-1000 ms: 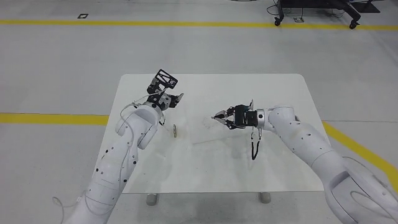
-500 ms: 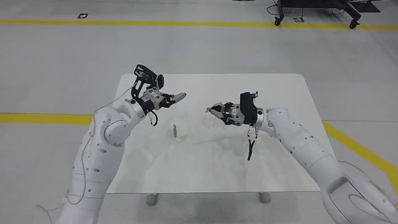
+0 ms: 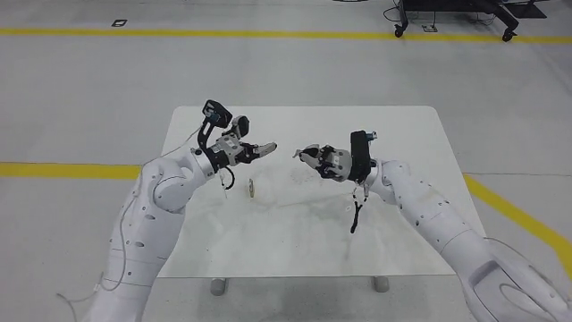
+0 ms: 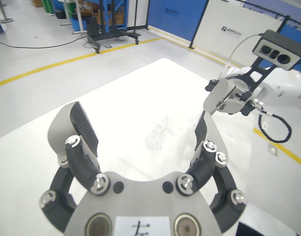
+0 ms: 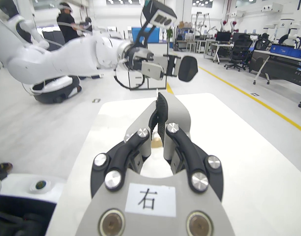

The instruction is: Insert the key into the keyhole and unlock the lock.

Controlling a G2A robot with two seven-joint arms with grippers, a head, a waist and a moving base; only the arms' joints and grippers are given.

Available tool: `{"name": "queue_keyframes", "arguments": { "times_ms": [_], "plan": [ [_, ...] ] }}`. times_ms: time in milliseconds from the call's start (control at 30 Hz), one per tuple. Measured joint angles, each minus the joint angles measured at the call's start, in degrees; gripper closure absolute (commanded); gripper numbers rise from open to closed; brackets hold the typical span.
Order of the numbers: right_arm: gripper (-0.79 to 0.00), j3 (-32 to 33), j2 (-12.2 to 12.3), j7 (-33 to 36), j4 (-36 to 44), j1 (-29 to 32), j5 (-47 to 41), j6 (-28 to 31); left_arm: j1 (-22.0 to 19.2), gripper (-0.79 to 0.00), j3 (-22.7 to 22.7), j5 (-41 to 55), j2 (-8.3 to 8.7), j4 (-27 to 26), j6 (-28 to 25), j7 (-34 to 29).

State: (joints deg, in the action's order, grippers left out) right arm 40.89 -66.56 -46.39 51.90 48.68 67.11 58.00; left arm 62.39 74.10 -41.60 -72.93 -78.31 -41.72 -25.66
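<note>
A small padlock point(image 3: 252, 188) stands on the white table point(image 3: 393, 233), left of the middle; its brass body point(image 5: 156, 143) peeks out below my right fingers. My right gripper point(image 3: 309, 154) hovers above the table's middle, shut on a thin silver key whose tip point(image 5: 157, 92) pokes out past the pads. My left gripper point(image 3: 261, 151) hangs open and holds nothing, just left of the right one and behind the padlock, pointing at it. In the left wrist view, the left gripper point(image 4: 143, 126) is wide apart and the right gripper point(image 4: 213, 108) is close beyond one pad.
A black cable loop point(image 3: 356, 215) dangles from the right wrist over the table. The table's near and right parts are bare. Yellow floor lines point(image 3: 268, 33) and a black equipment stand point(image 3: 456, 0) lie far beyond the table.
My left gripper has moved slightly up and to the right, turning as it went. The right gripper has shifted slightly left and farther back with the key.
</note>
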Motion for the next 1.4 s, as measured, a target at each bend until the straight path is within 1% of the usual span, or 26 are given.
{"name": "queue_keyframes", "arguments": {
  "times_ms": [67,100,167,233,267,333,400,433,500,600,667,800,900,1033,1400],
  "plan": [
    [0.0,-1.62,-0.08,0.28,-0.91,-0.1,-5.0,0.0,-0.95,-0.785,-0.15,7.16,0.02,2.15,-1.83,-2.64],
    [0.0,-3.15,-0.14,0.96,-1.18,-0.36,-8.61,0.0,-1.68,-0.785,-0.33,12.34,0.09,3.69,-2.89,-5.1],
    [0.0,-5.82,-0.19,2.73,-0.93,-0.91,-14.67,0.0,-3.1,-0.785,-0.48,19.4,0.3,5.91,-3.53,-9.57],
    [0.0,-9.26,-0.14,6.48,-0.57,-1.73,-22.72,0.0,-4.7,-0.785,-0.97,25.99,0.54,7.89,-3.58,-14.81],
    [0.0,-10.66,-0.08,8.66,-0.47,-2.22,-26.33,0.0,-5.31,-0.77,-1.26,28.3,0.63,8.51,-3.75,-16.88],
    [0.0,-13.58,0.06,14.55,-0.29,-3.31,-34.98,0.0,-6.58,-0.637,-1.93,32.29,0.87,9.73,-4.39,-21.15],
    [0.0,-15.6,0.24,20.55,-0.04,-4.53,-42.86,0.0,-7.57,-0.477,-2.81,36.05,1.01,10.92,-4.88,-24.84],
    [0.0,-16.19,0.34,22.89,0.19,-5.0,-45.83,0.0,-8.02,-0.453,-3.07,37.53,1.09,11.46,-4.96,-26.18],
    [0.0,-16.93,0.59,27.38,0.92,-5.82,-51.64,0.0,-8.9,-0.468,-3.6,40.56,1.24,12.58,-5.11,-28.7],
    [0.0,-17.01,1.0,31.62,1.67,-6.33,-57.09,0.0,-10.15,-0.413,-4.22,41.46,1.52,13.53,-5.57,-31.05],
    [0.0,-16.82,1.21,33.41,2.02,-6.39,-58.94,0.0,-10.53,-0.391,-5.18,40.99,1.62,13.41,-5.51,-31.51],
    [0.0,-16.18,1.47,36.34,2.7,-6.19,-61.08,0.0,-10.92,-0.403,-8.24,43.31,1.87,13.05,-4.29,-32.63],
    [0.0,-15.74,1.48,37.99,3.05,-5.94,-61.88,0.0,-11.52,-0.394,-9.48,44.61,2.33,13.36,-3.89,-33.02],
    [0.0,-15.25,1.35,40.28,3.85,-5.59,-63.2,0.0,-12.16,-0.385,-10.51,45.26,2.86,14.05,-4.11,-32.79],
    [0.0,-13.09,0.94,47.18,5.2,-4.52,-66.63,0.0,-13.44,-0.305,-12.82,46.47,3.68,15.49,-4.57,-32.33]
  ]
}}
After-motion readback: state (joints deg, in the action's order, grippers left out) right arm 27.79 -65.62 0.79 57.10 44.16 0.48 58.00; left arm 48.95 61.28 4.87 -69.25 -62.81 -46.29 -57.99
